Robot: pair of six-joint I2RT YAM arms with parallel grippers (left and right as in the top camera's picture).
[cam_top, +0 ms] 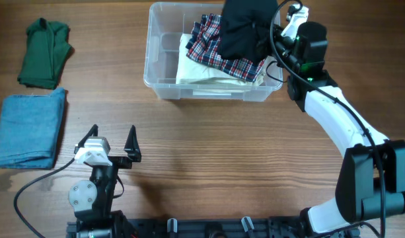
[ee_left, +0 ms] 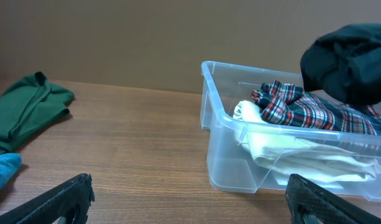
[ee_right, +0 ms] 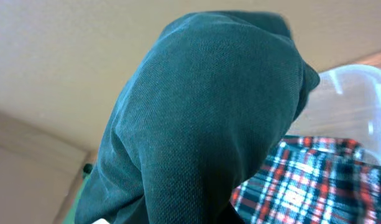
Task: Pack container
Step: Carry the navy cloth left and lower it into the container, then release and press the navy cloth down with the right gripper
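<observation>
Container (cam_top: 161,56) (ee_left: 227,155) (ee_right: 358,81): clear plastic bin at the far middle of the wooden table (cam_top: 209,145), upright, with no lid on it.
In the container: a plaid garment (cam_top: 209,43) (ee_left: 308,112) (ee_right: 302,186) lies on top of a cream folded garment (cam_top: 195,69) (ee_left: 302,155); both fill the container's right part, and its left end is bare.
Dark garment (cam_top: 245,30) (ee_left: 348,62) (ee_right: 209,124): bunched and hanging above the container's right end, over the plaid garment. I cannot tell whether its lower edge touches the plaid.
Right gripper (cam_top: 281,33): at the container's right end, above the rim. Its jaws are hidden by the cloth but are nearly closed, pinching the dark garment.
Left gripper (cam_top: 111,134) (ee_left: 187,202): well in front of the container, nearer its left end. Its 2 fingers are spread wide with nothing between them, and it faces the container.
Green garment (cam_top: 45,53) (ee_left: 28,109): folded, well to the left of the container, level with it.
Blue towel (cam_top: 30,129) (ee_left: 4,168): folded, left of the container and nearer the front, just in front of the green garment.
</observation>
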